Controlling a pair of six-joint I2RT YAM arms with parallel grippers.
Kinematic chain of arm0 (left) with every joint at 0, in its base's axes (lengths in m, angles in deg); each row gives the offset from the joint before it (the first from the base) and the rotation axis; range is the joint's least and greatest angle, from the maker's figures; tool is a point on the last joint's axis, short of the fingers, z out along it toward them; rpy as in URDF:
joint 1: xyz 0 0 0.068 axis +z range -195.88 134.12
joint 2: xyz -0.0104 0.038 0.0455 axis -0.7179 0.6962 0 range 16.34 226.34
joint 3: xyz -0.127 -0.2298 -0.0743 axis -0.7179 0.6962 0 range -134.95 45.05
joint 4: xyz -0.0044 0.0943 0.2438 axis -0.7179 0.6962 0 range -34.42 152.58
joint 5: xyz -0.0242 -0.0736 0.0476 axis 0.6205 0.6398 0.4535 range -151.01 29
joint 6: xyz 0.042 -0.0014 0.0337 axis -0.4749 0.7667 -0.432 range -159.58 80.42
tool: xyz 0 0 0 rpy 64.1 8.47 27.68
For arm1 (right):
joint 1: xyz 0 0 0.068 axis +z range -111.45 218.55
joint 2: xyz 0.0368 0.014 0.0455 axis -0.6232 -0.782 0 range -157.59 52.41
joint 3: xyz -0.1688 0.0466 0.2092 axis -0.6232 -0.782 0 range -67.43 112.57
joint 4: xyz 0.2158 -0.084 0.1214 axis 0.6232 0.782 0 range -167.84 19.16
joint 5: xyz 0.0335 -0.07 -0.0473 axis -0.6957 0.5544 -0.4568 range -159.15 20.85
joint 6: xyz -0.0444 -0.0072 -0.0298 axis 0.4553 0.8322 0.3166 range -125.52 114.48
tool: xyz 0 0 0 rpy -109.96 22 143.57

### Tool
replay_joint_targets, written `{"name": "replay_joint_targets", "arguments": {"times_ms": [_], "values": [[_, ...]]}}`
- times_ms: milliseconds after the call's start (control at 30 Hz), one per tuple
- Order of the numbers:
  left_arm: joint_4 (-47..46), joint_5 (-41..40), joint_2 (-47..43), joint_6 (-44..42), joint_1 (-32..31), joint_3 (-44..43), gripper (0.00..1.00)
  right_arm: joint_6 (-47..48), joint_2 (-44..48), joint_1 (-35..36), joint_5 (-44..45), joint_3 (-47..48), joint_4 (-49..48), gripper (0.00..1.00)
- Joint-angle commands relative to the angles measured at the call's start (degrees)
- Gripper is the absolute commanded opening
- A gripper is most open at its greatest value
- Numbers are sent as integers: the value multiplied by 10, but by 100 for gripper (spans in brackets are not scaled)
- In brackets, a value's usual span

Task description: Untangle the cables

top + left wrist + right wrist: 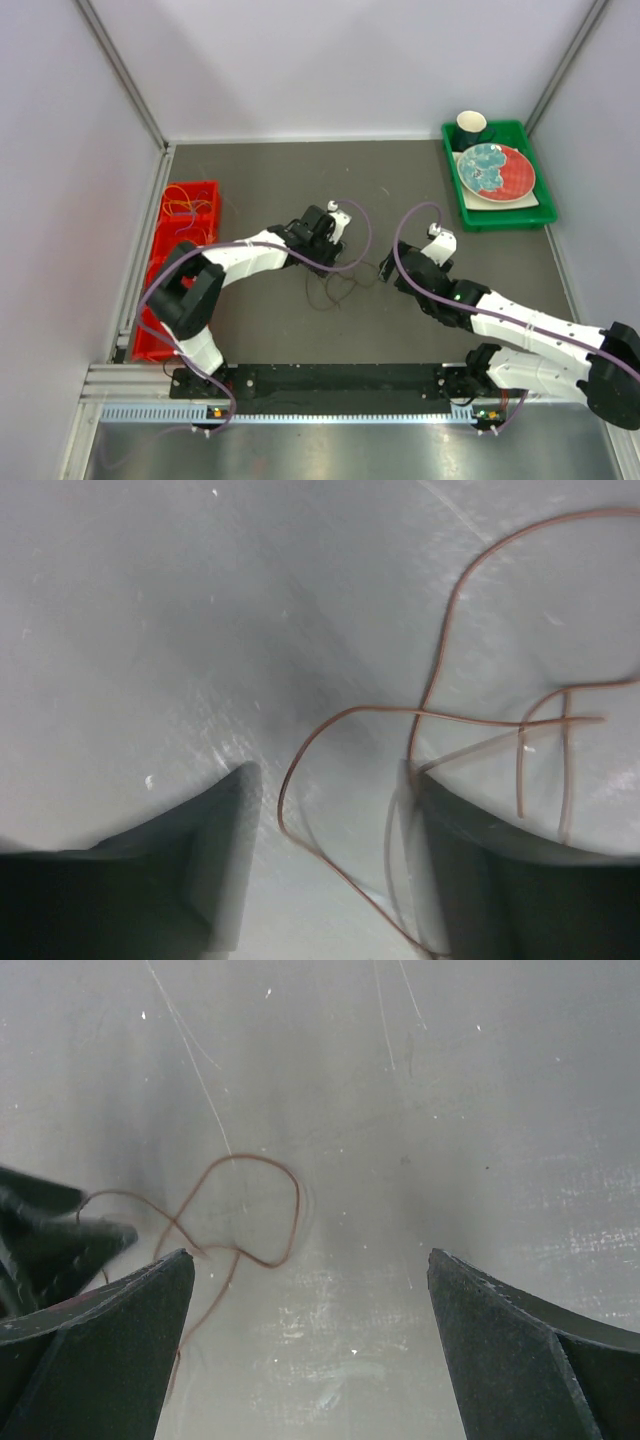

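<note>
Grasp step, it seems: the left gripper (328, 776), partly open and empty, straddles the brown cable (440, 716) and must next pinch it

1. The table (280, 180) is a dark grey sheet, matt from above. Close up it shows a dull sheen and fine pale scratches.
2. The cable (380, 710) is a thin wire in a smooth reddish-brown sheath.
3. The jaws of the left gripper (328, 775) and the right gripper (310, 1255) look like dark matt plastic.
4. The red bin (193, 185) and the green tray (505, 217) are smooth moulded plastic with a light gloss.
5. The plate (495, 170) is glazed and shiny.
6. The rail (120, 380) is bare silvery metal, and the metal sheet (350, 450) below it looks brushed.
7. The walls (350, 60) are matt pale panels.
</note>
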Motion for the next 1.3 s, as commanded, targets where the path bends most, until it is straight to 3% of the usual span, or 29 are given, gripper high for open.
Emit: {"name": "replay_joint_targets", "arguments": {"times_ms": [0, 100, 167, 300, 433, 600, 767, 867, 900, 1067, 1267], "values": [[-11, 87, 60, 9, 43, -44, 49, 9, -2, -5, -1, 9, -17, 99], [-9, 99, 86, 11, 48, -60, 24, 9, -2, -5, -1, 8, -19, 99], [1, 92, 94, 18, 51, -71, 0, 9, -3, -5, -2, 9, -19, 99], [23, 59, 73, 41, 51, -100, 0, 10, -6, -6, -2, 11, -19, 99], [137, -43, 9, 82, 50, -144, 0, 10, -6, -6, -3, 11, -20, 99], [249, -289, -119, 139, 54, -180, 0, 13, -9, -6, -5, 11, -21, 99], [322, -465, -204, 168, 74, -184, 0, 15, -16, -6, -9, 18, -17, 99], [323, -462, -246, 185, 161, -179, 0, 16, -17, -6, -11, 19, -16, 99], [318, -451, -260, 188, 217, -179, 0, 16, -17, -6, -12, 19, -15, 99], [290, -377, -277, 189, 349, -217, 0, 15, -23, -5, -15, 24, -9, 99], [294, -365, -253, 236, 386, -340, 0, 16, -41, -6, -16, 36, -1, 99]]}}
